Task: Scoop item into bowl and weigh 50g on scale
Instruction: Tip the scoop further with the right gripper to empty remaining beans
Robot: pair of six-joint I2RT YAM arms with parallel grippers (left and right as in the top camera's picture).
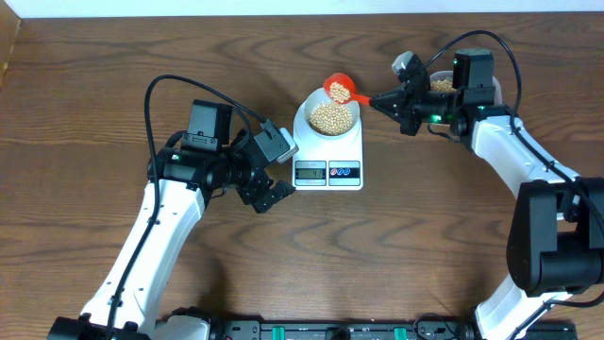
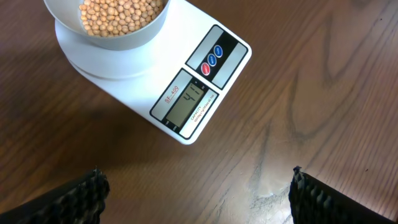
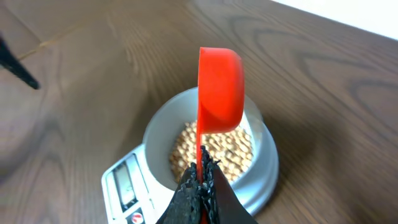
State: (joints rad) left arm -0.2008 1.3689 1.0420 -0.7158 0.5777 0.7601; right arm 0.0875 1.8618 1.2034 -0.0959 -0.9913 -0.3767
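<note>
Over the rim of the bowl [image 1: 302, 115] hangs the red scoop [image 1: 338, 90], handle pinched by the right end effector [image 1: 377, 99]; left end effector [image 1: 269, 195] spread.

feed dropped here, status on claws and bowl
Left claw open, beside scale. Right claw shut on red scoop over bowl. Bowl of beans on scale. Nothing blocking.

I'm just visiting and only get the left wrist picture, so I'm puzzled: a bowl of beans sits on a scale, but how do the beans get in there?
Observer: A red scoop hangs over the rim of the bowl, outside your picture.
Visitor: What holds it up?
Observer: The right claw is shut on its handle.
Visitor: And where is the supply?
Observer: More beans show just behind that claw, partly hidden.
</note>
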